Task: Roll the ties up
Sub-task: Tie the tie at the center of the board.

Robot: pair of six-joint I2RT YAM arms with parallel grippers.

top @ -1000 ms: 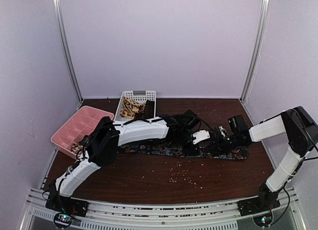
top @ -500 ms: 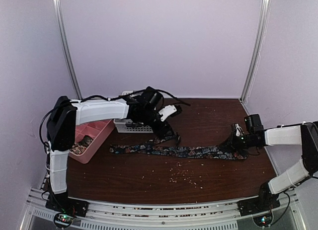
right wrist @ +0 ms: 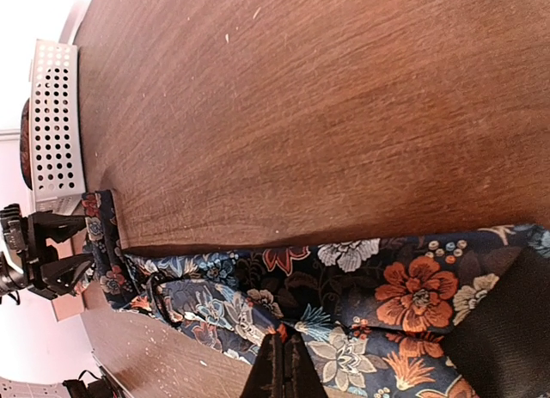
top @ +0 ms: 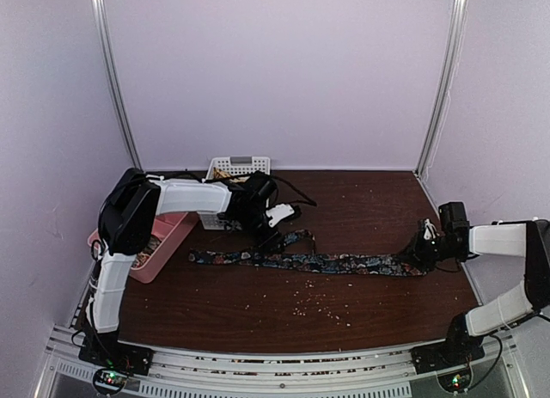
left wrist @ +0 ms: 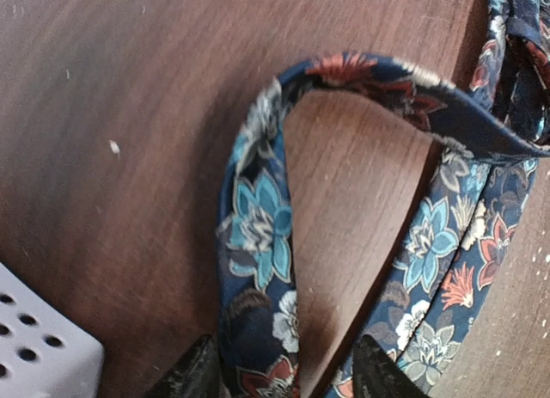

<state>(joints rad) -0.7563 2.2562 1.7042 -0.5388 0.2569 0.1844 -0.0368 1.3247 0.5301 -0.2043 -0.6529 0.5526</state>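
The dark floral tie (top: 344, 263) lies stretched left to right across the brown table. Its narrow part curls up into a loop (left wrist: 344, 71) near the basket. My left gripper (top: 277, 236) is low over that loop and open. One strip of the tie (left wrist: 258, 243) runs between its fingertips (left wrist: 193, 376), with a gap on either side. My right gripper (top: 423, 247) is at the tie's wide end (right wrist: 412, 286). There its fingers (right wrist: 282, 368) are shut, pinching the fabric's edge. A bit of tan patterned fabric (top: 223, 168) shows in the basket.
The white perforated basket (top: 245, 163) stands at the back, just behind my left arm, its corner close to the left fingers (left wrist: 34, 351). A pink tray (top: 172, 235) sits at the left edge. Small pale crumbs (top: 318, 305) dot the front of the table (top: 258, 321).
My left arm pulled back from the tie's middle to the left, its gripper opened and came to the narrow-end loop. My right gripper slid right to the wide end, and the tie lies straighter.
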